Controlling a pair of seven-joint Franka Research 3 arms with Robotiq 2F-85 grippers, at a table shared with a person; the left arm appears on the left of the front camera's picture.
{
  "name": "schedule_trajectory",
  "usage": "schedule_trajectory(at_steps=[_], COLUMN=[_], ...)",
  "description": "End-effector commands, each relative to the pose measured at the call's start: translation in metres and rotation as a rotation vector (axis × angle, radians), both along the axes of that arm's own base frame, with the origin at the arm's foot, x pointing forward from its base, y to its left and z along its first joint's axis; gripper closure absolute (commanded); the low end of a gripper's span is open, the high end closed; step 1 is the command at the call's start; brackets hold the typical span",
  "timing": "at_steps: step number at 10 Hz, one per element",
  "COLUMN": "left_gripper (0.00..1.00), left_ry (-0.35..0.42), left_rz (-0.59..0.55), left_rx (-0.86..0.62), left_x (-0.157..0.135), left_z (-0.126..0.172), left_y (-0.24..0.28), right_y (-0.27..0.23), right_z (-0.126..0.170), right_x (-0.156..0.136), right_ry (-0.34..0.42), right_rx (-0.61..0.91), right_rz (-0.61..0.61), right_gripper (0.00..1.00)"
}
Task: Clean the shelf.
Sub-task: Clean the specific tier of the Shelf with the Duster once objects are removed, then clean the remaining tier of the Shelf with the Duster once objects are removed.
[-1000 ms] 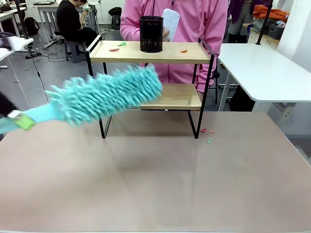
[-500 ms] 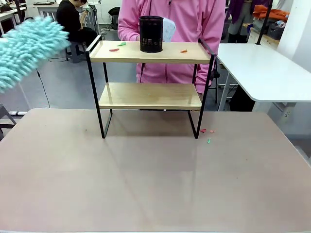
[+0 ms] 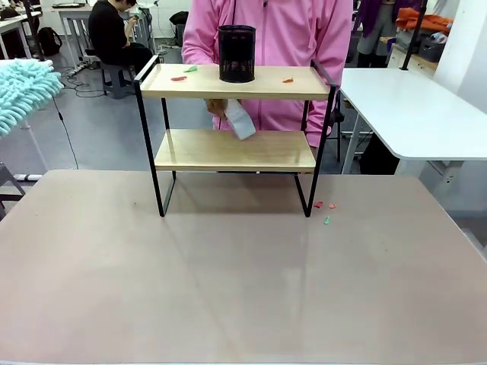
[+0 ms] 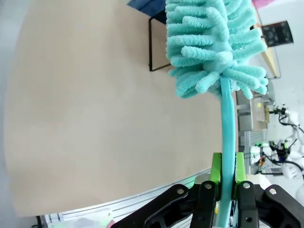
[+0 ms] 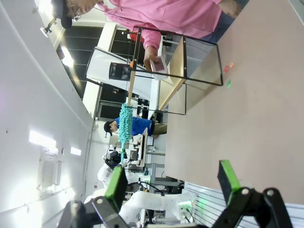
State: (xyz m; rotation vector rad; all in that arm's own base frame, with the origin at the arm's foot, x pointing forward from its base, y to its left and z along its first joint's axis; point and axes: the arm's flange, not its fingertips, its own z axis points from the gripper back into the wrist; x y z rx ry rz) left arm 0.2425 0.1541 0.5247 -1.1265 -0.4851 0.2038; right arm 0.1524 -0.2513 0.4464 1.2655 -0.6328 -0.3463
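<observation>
Teal duster (image 3: pixel 23 87) withdrawn leftward, white object (image 3: pixel 240 120) seemingly lowered

The shelf (image 3: pixel 266 152) has light, smooth wooden boards in a thin matt black metal frame. The duster (image 4: pixel 213 42) is fluffy teal cloth on a smooth plastic handle (image 4: pixel 228 137). The table (image 3: pixel 228 281) is tan, smooth, faintly glossy.
</observation>
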Motion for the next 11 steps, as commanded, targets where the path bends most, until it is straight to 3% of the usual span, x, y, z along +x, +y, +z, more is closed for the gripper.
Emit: schedule_trajectory(at_steps=[1,11], left_gripper=[0.88,0.88], left_ry=[-0.042,-0.042], left_rz=[-0.029,-0.029], left_rx=[0.019,0.019], left_x=[-0.0103,-0.0103], left_z=[0.0059,0.0059], left_y=[-0.0005,-0.0005], right_y=[-0.0001,-0.0001], right_z=[0.0026,0.0026], right_x=[0.0023,0.0023], right_ry=[-0.038,-0.038], right_rx=[-0.001,-0.001], right_rz=[-0.004,-0.004], right_gripper=[0.0,0.0])
